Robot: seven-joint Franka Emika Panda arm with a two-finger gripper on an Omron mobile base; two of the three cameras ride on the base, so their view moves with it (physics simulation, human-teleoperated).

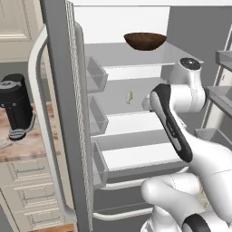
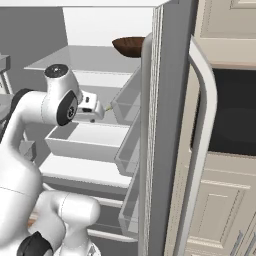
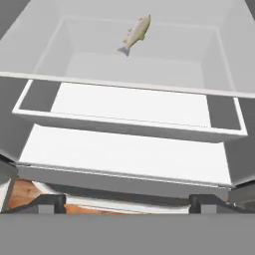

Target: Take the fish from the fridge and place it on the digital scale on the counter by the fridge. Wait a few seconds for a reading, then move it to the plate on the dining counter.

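Note:
The fridge (image 1: pixel 63 90) stands with both doors open and its white shelves showing. A small pale tan fish (image 1: pixel 129 97) lies on the middle shelf toward the back; the hand view has the fish (image 3: pixel 134 35) on a see-through shelf above a white tray, far ahead and a little right of centre. My arm reaches into the fridge at that shelf's height. My gripper (image 3: pixel 128 203) is open, its two dark tips wide apart with nothing between them, well short of the fish. The digital scale, the plate and the dining counter are out of view.
A dark brown bowl (image 1: pixel 145 41) sits on the shelf above the fish. Door bins (image 1: pixel 97 74) line the left door and a long curved handle (image 2: pixel 207 115) runs down the right door. A black coffee machine (image 1: pixel 16 106) stands on the marbled counter (image 1: pixel 27 147) left of the fridge.

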